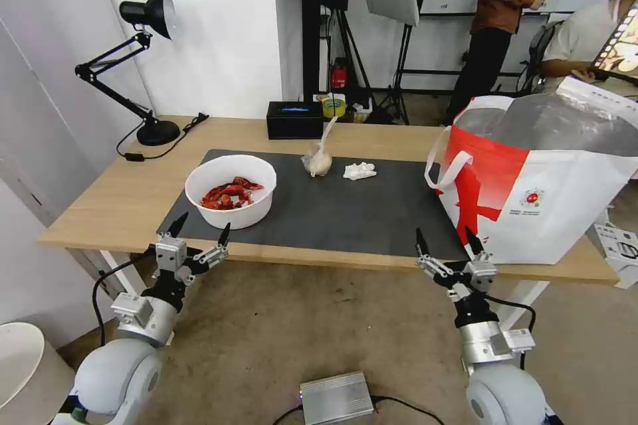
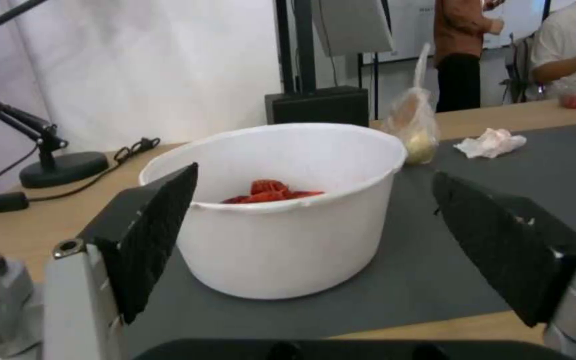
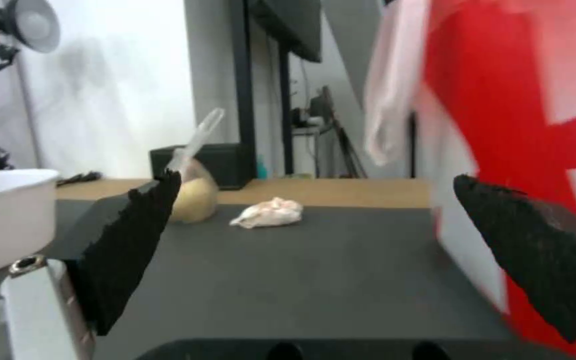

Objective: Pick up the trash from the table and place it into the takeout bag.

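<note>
On the table (image 1: 119, 206), the dark mat (image 1: 345, 206) carries the bowl (image 1: 230, 190) of red shells at its left end, the knotted bag (image 1: 318, 163) and tissue (image 1: 359, 171) toward the back, and the takeout bag (image 1: 538, 172) at the right end. The left gripper (image 1: 201, 229) hangs just off the near edge, jaws wide, directly before the bowl without touching it. The right gripper (image 1: 444, 237), also spread wide, hangs at the near edge just beside the takeout bag's red panel.

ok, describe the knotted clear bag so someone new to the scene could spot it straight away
Start at the dark grey mat on the light-wood table. Along the mat's far edge, between the white bowl of crayfish shells and the crumpled white tissue, sits the small knotted clear bag. It alone is see-through, with a pale lump inside and a twisted tail sticking up.
</note>
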You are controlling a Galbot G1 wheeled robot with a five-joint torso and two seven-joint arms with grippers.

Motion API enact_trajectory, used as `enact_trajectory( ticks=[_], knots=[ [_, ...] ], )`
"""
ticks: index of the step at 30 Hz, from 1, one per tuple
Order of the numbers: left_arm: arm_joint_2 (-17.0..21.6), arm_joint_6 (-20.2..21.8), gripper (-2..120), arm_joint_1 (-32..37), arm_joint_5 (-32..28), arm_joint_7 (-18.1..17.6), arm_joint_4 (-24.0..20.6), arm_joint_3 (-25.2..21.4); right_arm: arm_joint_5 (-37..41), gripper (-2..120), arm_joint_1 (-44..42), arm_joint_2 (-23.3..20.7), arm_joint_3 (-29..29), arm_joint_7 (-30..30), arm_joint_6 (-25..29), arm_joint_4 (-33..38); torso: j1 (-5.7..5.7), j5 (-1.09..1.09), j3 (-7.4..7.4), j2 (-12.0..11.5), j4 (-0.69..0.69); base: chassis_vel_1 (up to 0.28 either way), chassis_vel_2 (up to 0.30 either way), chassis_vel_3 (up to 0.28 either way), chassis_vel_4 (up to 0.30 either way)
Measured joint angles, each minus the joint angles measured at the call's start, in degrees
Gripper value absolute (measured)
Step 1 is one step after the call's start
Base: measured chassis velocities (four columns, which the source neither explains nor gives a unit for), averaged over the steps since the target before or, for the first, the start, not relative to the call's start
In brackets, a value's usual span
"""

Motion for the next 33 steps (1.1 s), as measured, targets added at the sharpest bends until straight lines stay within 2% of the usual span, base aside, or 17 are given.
enact_trajectory(
  ticks=[8, 11, 17, 25, 33],
  knots=[
    [-0.33, -0.05, 91, 0.77, 1.41, 0.45, -0.22, 0.62, 5.11, 100, 4.75, -4.8, -3.01, -0.19, -3.96, -0.63, 0.0, 0.0, 0.0, 0.0, -0.02, 0.0, 0.0, 0.0, 0.0],
    [-1.14, -0.26, 91, 1.29, 2.79, 1.03, -0.61, 1.05, 8.28, 100, 8.5, -7.74, -5.28, 0.37, -5.62, -1.36, 0.0, 0.01, 0.0, 0.0, 0.0, 0.0, 0.0, 0.0, 0.0],
    [-1.94, -0.49, 91, 2.18, 4.53, 1.24, -1.49, 1.89, 11.55, 100, 15.32, -10.42, -9.38, 2.96, -9.39, -2.54, 0.0, 0.01, 0.01, 0.0, -0.01, 0.0, 0.0, 0.0, 0.0],
    [-3.42, -1.12, 91, 3.86, 6.7, 1.49, -2.66, 2.48, 15.15, 100, 25.29, -12.36, -15.24, 6.17, -14.21, -4.2, 0.0, 0.0, 0.0, 0.0, 0.0, 0.0, 0.0, 0.0, 0.0],
    [-5.23, -1.34, 91, 5.34, 8.6, 1.95, -3.89, 2.71, 20.13, 100, 34.56, -11.01, -21.48, 11.72, -20.64, -6.99, 0.0, 0.0, 0.0, 0.0, 0.0, 0.0, 0.0, 0.0, 0.0]
  ],
)
